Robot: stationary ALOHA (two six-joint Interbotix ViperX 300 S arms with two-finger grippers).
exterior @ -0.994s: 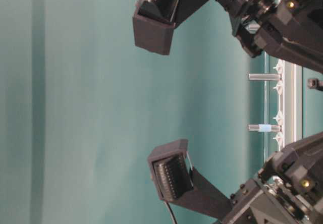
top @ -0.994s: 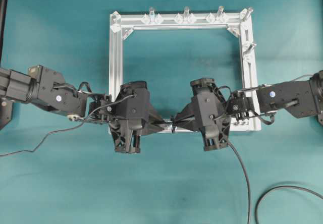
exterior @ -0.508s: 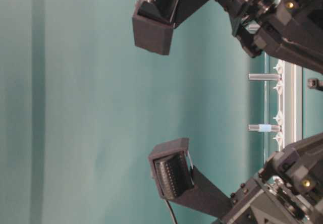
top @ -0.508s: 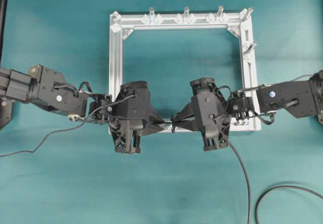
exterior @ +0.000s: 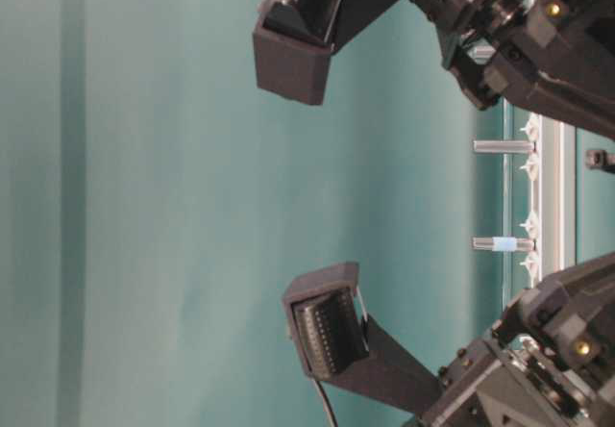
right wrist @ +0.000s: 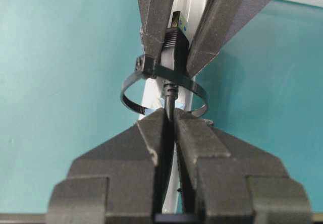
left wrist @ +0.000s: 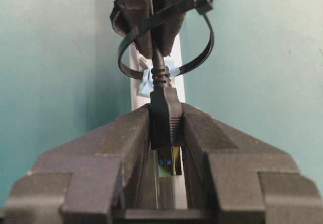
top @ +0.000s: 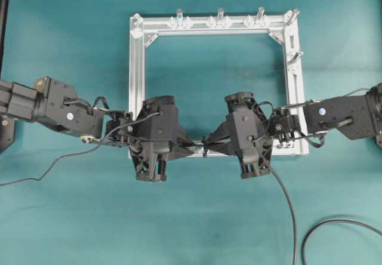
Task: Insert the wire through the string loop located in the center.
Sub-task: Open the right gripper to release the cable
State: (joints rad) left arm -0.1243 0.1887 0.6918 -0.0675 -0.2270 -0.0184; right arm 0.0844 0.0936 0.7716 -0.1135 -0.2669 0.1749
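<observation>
Overhead: teal tabletop (top: 71, 217); silver frame (top: 136, 86); both arms meet at its near bar.
Left wrist: left gripper (left wrist: 166, 133) fingers clamp the wire (left wrist: 165, 118) plug, past the string loop (left wrist: 202, 57).
Right wrist: right gripper (right wrist: 170, 125) fingers pinch the cable.

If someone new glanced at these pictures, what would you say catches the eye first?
Two black grippers meet tip to tip over the near bar of the silver frame. The left gripper pinches the plug of the wire, and the right gripper pinches the cable just behind it. The wire already passes through the string loop, shown in both wrist views.
</observation>
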